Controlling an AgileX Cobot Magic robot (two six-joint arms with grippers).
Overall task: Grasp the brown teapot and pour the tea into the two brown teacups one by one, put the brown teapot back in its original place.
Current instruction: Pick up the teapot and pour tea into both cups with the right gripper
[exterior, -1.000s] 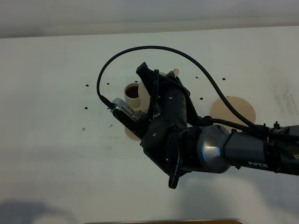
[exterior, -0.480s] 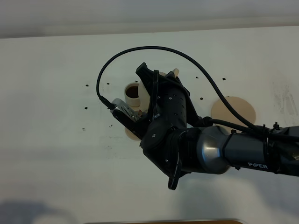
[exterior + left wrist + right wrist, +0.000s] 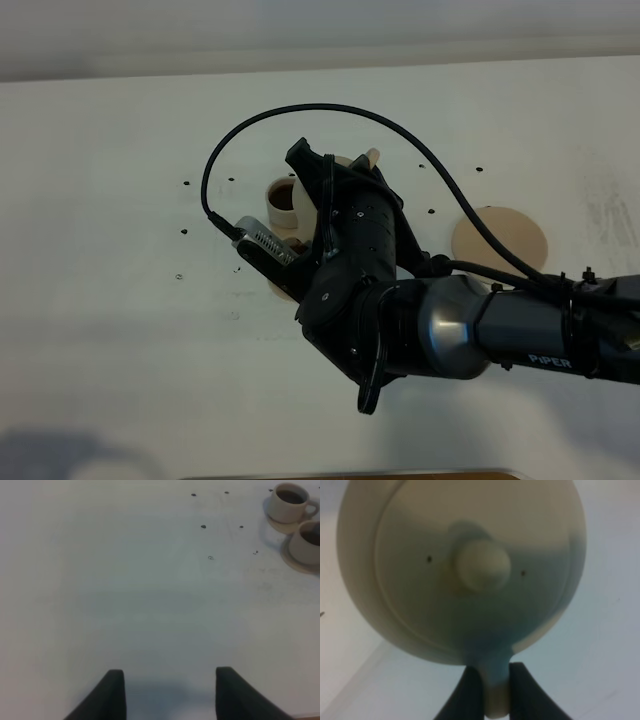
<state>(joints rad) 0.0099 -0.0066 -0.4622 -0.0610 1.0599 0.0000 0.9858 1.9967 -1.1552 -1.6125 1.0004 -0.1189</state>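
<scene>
The brown teapot [image 3: 470,570] fills the right wrist view, lid knob toward the camera. My right gripper [image 3: 495,682] is shut on its loop handle. In the overhead view the right gripper [image 3: 318,178] hides most of the teapot [image 3: 347,162]; only its rim and spout show, just right of the far teacup. That teacup [image 3: 284,198] holds dark liquid. The near teacup is hidden under the arm, and only the edge of its saucer [image 3: 279,289] shows. The left wrist view shows both teacups [image 3: 289,502] [image 3: 306,541] on saucers, far from my open left gripper [image 3: 170,692].
The wide tan saucer disc [image 3: 500,240], the original place, lies bare on the white table [image 3: 110,200] to the right of the arm. A black cable [image 3: 240,130] loops above the right wrist. Small dark holes dot the tabletop.
The right arm has drifted slightly left and toward the front with the teapot still in its grip. The cups have not moved.
</scene>
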